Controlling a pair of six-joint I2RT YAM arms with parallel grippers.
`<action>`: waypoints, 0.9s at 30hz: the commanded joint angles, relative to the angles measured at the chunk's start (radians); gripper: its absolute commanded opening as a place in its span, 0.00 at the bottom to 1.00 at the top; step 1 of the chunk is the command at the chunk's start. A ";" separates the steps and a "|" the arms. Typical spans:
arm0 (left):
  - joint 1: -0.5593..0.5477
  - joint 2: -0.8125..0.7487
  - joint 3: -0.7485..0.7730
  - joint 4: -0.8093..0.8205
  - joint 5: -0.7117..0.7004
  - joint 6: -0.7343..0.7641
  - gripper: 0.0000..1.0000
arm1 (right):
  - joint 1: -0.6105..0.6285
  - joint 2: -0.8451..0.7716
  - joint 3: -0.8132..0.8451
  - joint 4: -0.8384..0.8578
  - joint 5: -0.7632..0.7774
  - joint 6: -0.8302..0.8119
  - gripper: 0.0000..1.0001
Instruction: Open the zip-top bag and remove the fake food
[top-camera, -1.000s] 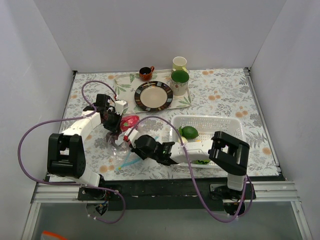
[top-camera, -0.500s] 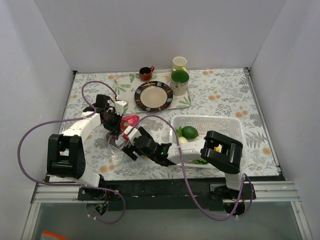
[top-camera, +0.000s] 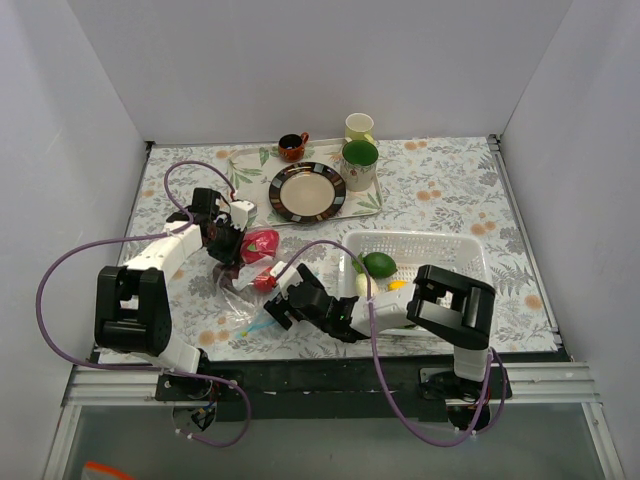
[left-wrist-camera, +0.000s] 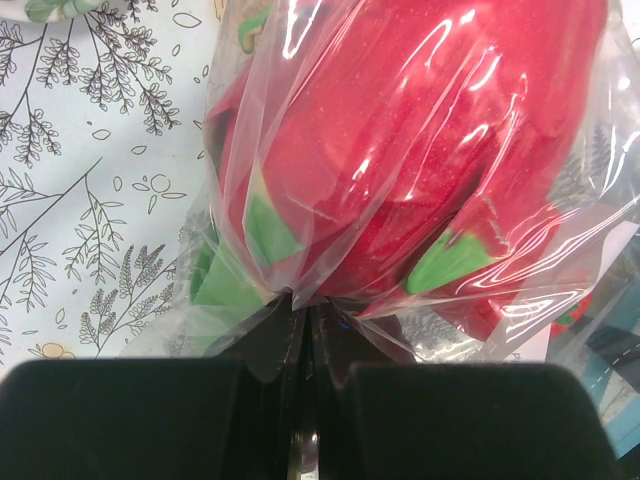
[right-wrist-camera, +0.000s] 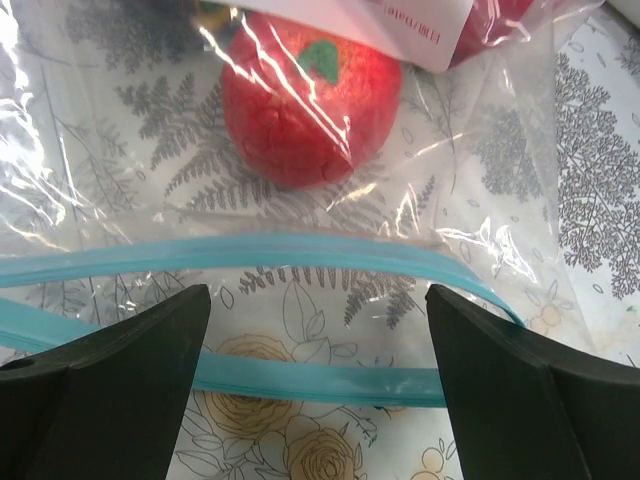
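Right hand (right-wrist-camera: 318, 340) has reached the clear crinkly zip-top bag (right-wrist-camera: 300, 255) at its parted mouth, gaping, empty; left hand (left-wrist-camera: 305, 318) pinches its plastic; round red toy fruit (right-wrist-camera: 310, 105) looks reachable.

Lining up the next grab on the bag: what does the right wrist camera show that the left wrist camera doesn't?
Only the right wrist: the blue zip strip, its two tracks parted, and a round red fruit just behind it, with the right gripper open before the mouth. Only the left wrist: the left gripper shut on a pinch of plastic below a large magenta-red fruit with green leaf tips. Both: the clear zip-top bag holding red toy food, on the floral tablecloth.
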 joint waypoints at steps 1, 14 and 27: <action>-0.004 0.087 -0.060 -0.099 -0.049 0.016 0.00 | -0.004 0.027 0.025 0.145 0.040 0.005 0.97; -0.033 0.132 -0.112 -0.129 -0.024 0.017 0.00 | -0.021 0.170 0.229 0.206 -0.026 -0.072 0.98; -0.050 0.098 -0.123 -0.215 0.000 0.056 0.00 | -0.093 0.225 0.298 0.182 -0.129 -0.067 0.92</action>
